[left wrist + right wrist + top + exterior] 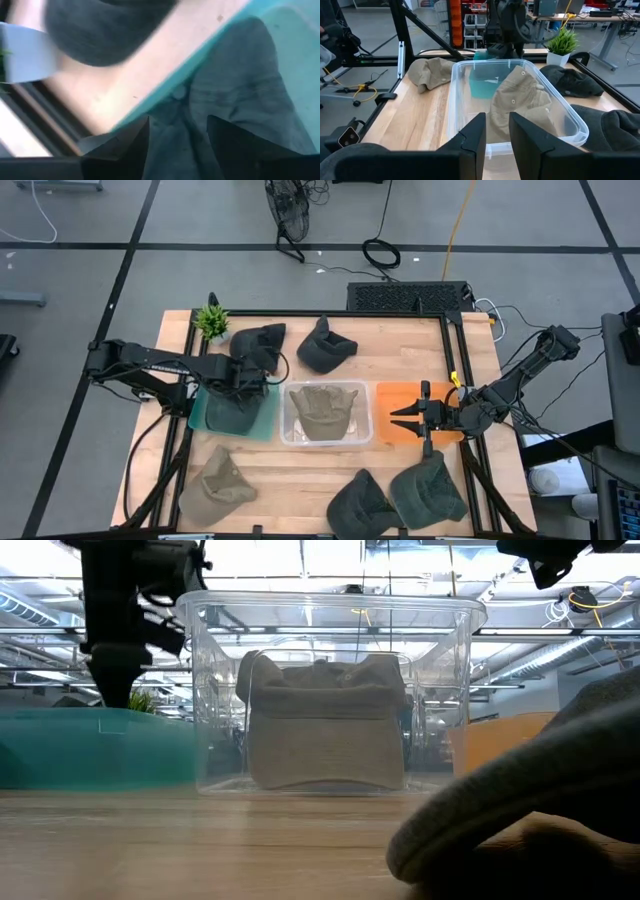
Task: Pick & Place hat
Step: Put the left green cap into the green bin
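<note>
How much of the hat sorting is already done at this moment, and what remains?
Done: a tan hat lies in the clear bin and a dark hat in the teal bin. In hand: nothing; the left gripper hovers open over that dark hat, the right gripper nearly closed over the orange bin. Left: five hats on the table.

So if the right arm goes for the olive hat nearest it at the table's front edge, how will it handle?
The olive hat lies slumped and creased, so it likely flops and drapes from a pinch. It looks like soft fabric: probably light, not slippery, not fragile. It sits against a darker hat, so a push may drag both. The right hand hovers over the orange bin.
</note>
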### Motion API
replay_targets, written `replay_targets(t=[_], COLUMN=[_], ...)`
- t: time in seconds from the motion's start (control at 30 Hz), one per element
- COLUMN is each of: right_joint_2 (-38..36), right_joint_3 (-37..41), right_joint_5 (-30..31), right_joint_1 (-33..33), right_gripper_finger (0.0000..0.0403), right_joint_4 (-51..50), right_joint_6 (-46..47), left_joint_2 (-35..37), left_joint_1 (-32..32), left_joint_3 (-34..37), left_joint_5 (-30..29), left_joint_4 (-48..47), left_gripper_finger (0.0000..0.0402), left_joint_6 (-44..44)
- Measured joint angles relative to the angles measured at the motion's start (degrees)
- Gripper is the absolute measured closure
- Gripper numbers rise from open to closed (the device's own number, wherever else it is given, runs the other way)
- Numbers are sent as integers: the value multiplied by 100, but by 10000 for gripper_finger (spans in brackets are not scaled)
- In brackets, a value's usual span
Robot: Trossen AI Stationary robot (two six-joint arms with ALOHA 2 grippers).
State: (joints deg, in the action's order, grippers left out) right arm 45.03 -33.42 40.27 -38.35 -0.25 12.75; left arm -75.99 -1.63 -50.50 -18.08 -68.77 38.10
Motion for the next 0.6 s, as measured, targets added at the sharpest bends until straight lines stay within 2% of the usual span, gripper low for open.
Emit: replay_targets(t=[0.1,0.37,0.6], right_joint_2=[1,1,1], right_joint_3=[-1,0,-1], right_joint_5=[-2,-7,-7], right_joint_1=[0,0,-2], right_gripper_finger=[330,330,330], right_joint_4=[4,3,2], right_joint_6=[3,45,7], left_joint_2=[-2,-7,-7], left_joint_1=[17,-28,-33], left_joint_3=[-54,411,1164], left_joint_5=[-193,-147,456], left_joint_4=[-325,-498,69], left_gripper_finger=[190,190,190], left_joint_6=[129,1010,1527])
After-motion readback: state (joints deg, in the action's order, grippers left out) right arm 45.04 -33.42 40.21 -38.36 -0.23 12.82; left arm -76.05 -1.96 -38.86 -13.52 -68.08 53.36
